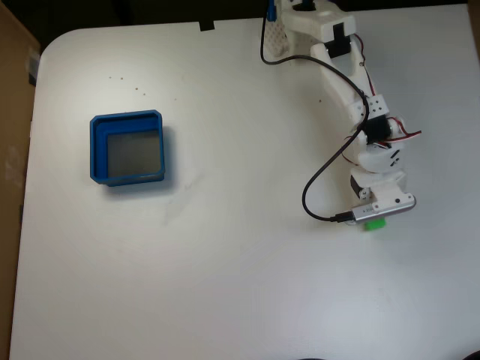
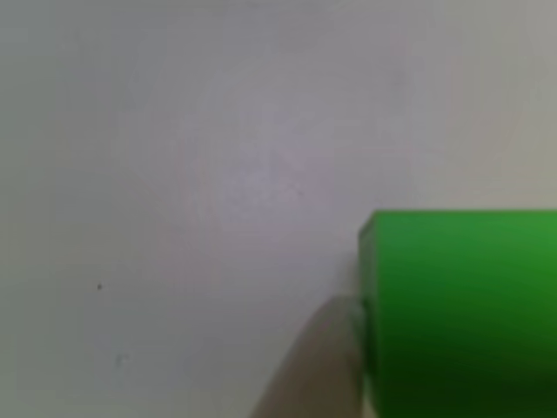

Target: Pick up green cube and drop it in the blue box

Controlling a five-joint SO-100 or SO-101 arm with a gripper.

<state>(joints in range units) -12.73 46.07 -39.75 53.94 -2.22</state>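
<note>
Start at the left of the fixed view: your blue box (image 1: 132, 148) sits in the left half of the frame, square walls up, its grey floor bare. It rests on the white table (image 1: 225, 262), whose far left edge gives way to a brown surface cut off by the frame.

Move right and you meet the white arm (image 1: 341, 71). Its base is cropped by the top edge at upper right, and from there it reaches down and slightly rightward to the middle right of the frame, wrist folded so the head points down at the table. A black cable (image 1: 315, 191) loops out to the left of the wrist and plugs back in just beside it.

The gripper (image 1: 375, 217) is what you will find hardest to read: the wrist housing covers the jaws from above, so you cannot tell whether they are apart or clamped. The green cube (image 1: 375, 223) peeks out as a small green sliver right under the head's lower edge, well apart from the box.

In the other view, everything is blurred. The cube (image 2: 461, 313) takes up the lower right, cut off by the right and bottom edges, with a pale out-of-focus shape (image 2: 313, 366) touching its left face.
</note>
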